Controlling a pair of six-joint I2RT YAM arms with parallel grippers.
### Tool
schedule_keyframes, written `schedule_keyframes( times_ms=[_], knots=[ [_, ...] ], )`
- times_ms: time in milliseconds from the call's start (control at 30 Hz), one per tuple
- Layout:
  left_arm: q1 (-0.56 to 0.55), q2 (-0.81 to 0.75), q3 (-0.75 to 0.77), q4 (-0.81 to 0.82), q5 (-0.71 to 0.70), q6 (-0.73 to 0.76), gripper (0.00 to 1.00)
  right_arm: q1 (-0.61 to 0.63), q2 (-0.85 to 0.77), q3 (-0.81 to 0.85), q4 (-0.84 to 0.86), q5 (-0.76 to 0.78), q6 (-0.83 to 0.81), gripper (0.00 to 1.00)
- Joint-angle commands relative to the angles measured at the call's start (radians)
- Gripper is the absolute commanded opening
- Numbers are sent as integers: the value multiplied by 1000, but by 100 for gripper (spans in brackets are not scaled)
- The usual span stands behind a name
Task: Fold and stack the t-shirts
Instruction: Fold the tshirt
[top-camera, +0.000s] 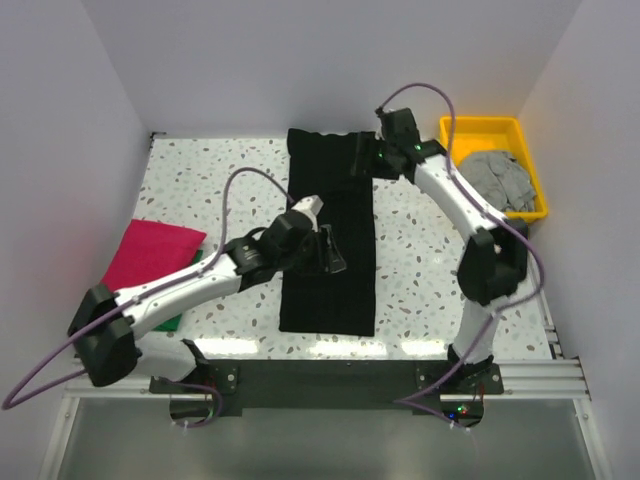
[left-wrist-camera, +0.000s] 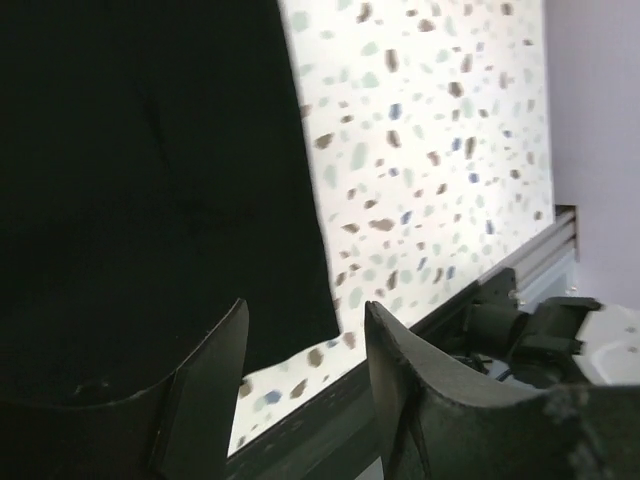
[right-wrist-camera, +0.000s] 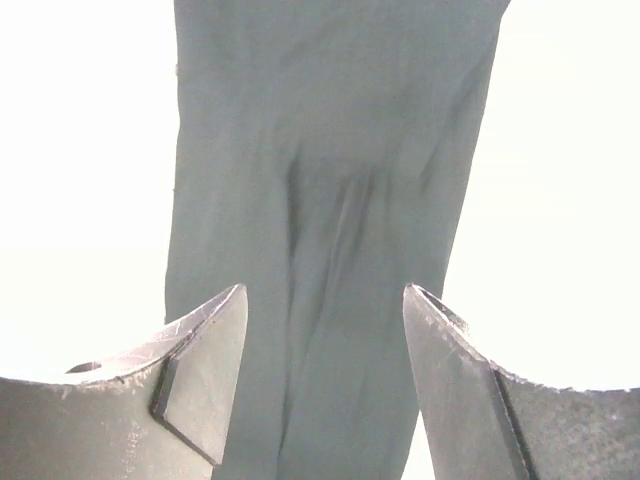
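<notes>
The black t-shirt (top-camera: 335, 290) lies flat as a long narrow strip down the middle of the table, with a wider band at its far end. My left gripper (top-camera: 332, 252) hovers over the strip's middle, open and holding nothing. In the left wrist view the open left gripper (left-wrist-camera: 305, 340) frames the black t-shirt's near corner (left-wrist-camera: 150, 180). My right gripper (top-camera: 363, 156) is over the shirt's far end, also open. The right wrist view has the right gripper (right-wrist-camera: 325, 330) spread above the wrinkled cloth (right-wrist-camera: 330, 150). A folded magenta t-shirt (top-camera: 150, 250) lies at the left on a green one (top-camera: 176, 321). A grey t-shirt (top-camera: 500, 176) is crumpled in the tray.
The yellow plastic tray (top-camera: 482, 128) stands at the back right corner. White walls close in the table on three sides. The speckled tabletop (left-wrist-camera: 430, 140) ends at a metal rail (top-camera: 330, 375) along the near edge, where both arm bases are bolted.
</notes>
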Motion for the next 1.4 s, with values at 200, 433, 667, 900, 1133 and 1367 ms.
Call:
schedule_keyframes(
  times_ms=[200,433,667,900,1133,1367],
  knots=[
    [24,-195,-215,-303,-152,24,60,129,-682,-845,155,-54,172,67],
    [22,-264,-292,-340,-217,9,47,232,-920,-1140,89,-82,229,60],
    [24,-252,-394,-230,-194,13,31,424,-917,-1223,78,18,297,53],
    [22,-252,-440,-136,-154,47,22,505,-900,-1226,96,153,337,53],
    [22,-223,-476,-87,-145,55,23,600,-870,-1213,87,255,396,52],
    [22,-203,-502,-58,-125,35,22,656,-819,-1208,101,301,435,51]
  ],
)
